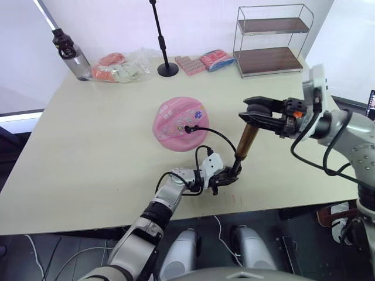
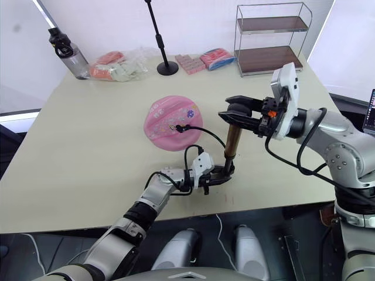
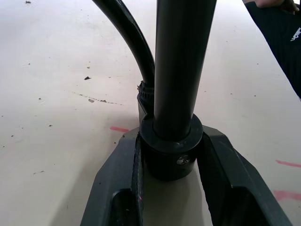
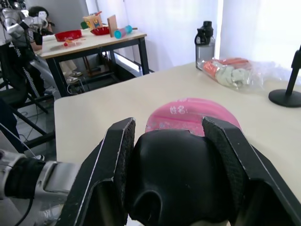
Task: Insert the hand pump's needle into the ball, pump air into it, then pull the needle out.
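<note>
Currently the pumping step, by the look of it. Hand pump [image 1: 246,142] stands upright near the counter's [image 1: 88,146] near edge. Left tool [image 1: 225,178] pinches its black base cap; right tool [image 1: 258,114] pinches the black T-handle on top. Thin hose [image 1: 220,138] arcs left from the base to the ball [image 1: 179,124], pink, mid-counter, just beyond the pump. Needle [image 1: 187,129] fitting sits at the ball's near-right face, apparently inserted; the pin itself is too small to confirm. Next move, I judge: right tool strokes the handle straight along the barrel while the left keeps the base planted, hose slack.
</note>
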Robot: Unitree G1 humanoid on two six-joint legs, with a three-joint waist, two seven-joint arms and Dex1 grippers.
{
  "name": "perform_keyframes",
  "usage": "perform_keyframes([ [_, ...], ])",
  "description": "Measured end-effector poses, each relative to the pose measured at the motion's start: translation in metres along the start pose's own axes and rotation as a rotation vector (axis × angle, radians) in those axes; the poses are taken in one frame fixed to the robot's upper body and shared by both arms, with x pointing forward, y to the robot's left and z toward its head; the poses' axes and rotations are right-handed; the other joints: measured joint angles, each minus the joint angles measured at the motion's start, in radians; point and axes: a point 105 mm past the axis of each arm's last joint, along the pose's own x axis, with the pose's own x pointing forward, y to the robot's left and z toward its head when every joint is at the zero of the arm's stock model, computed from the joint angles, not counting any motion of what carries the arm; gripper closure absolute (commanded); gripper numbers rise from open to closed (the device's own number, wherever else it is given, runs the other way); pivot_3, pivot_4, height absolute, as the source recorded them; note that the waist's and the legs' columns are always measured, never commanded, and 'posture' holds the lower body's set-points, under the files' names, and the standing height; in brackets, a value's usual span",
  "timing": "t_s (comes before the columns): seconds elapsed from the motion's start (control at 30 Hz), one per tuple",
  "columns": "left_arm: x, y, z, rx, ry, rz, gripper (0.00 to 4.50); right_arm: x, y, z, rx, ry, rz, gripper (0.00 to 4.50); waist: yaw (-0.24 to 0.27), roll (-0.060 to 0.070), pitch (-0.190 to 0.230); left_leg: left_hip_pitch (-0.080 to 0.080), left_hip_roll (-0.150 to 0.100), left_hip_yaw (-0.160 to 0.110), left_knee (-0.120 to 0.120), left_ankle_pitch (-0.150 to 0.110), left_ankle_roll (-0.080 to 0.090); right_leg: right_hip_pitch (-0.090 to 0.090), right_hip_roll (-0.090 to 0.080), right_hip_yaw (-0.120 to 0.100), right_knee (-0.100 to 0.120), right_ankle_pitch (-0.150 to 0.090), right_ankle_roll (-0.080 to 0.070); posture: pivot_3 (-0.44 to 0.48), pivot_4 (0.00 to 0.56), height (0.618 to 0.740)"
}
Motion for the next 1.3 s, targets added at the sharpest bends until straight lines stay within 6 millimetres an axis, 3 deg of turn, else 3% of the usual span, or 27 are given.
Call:
perform_keyframes([
  [0.13, 0.000, 0.000, -0.002, 0.007, -0.005, 0.000, 3.39, -0.002, 0.001, 0.025, -0.028, -0.040, 0.019, 2.73, 0.000, 0.000, 0.000, -0.001, 0.000, 0.000, 0.001, 0.000, 0.000, 0.000, 0.000, 0.000, 0.000, 0.000, 0.001, 0.000, 0.150, 0.740],
  [0.57, 0.002, 0.003, 0.005, 0.028, -0.035, 0.014, 3.39, -0.001, -0.006, 0.040, 0.044, -0.011, 0.024, 2.73, 0.000, 0.000, 0.000, -0.001, 0.000, 0.000, 0.001, -0.002, 0.002, -0.001, -0.001, 0.002, 0.000, 0.001, 0.001, 0.000, 0.150, 0.740],
  [0.63, 0.002, 0.000, -0.003, 0.011, -0.024, 0.012, 3.39, -0.004, -0.004, 0.028, 0.067, 0.012, 0.016, 2.73, 0.001, 0.000, 0.000, -0.002, 0.000, -0.001, 0.001, -0.002, 0.004, -0.001, -0.001, 0.002, -0.001, 0.001, 0.001, 0.000, 0.150, 0.740],
  [0.83, 0.002, 0.001, -0.005, 0.021, -0.015, 0.013, 3.39, -0.002, 0.003, 0.018, 0.035, -0.033, 0.010, 2.73, 0.000, -0.001, -0.003, 0.002, -0.001, -0.001, 0.002, -0.003, 0.005, 0.001, -0.001, 0.004, -0.001, 0.001, 0.002, 0.000, 0.150, 0.740],
  [1.03, 0.002, 0.001, -0.012, 0.000, -0.004, 0.019, 3.39, 0.002, 0.005, -0.015, -0.002, 0.035, -0.003, 2.73, -0.005, -0.001, -0.017, 0.008, 0.000, 0.000, 0.002, -0.003, 0.005, 0.008, 0.000, 0.003, -0.001, -0.002, 0.006, 0.000, 0.150, 0.740],
  [1.1, 0.003, 0.001, -0.015, -0.008, 0.004, 0.023, 3.39, 0.008, 0.003, -0.030, -0.019, 0.089, -0.009, 2.73, -0.005, -0.001, -0.017, 0.020, 0.001, 0.000, 0.000, -0.004, 0.005, 0.020, 0.001, 0.002, -0.002, -0.003, 0.006, 0.000, 0.150, 0.740],
  [1.3, 0.004, 0.000, -0.017, -0.011, -0.005, 0.023, 3.39, 0.014, -0.003, -0.060, 0.010, 0.115, -0.034, 2.73, -0.004, -0.002, -0.023, 0.020, 0.001, -0.004, 0.000, -0.004, 0.005, 0.020, 0.001, 0.001, -0.002, -0.003, 0.007, 0.000, 0.150, 0.740],
])
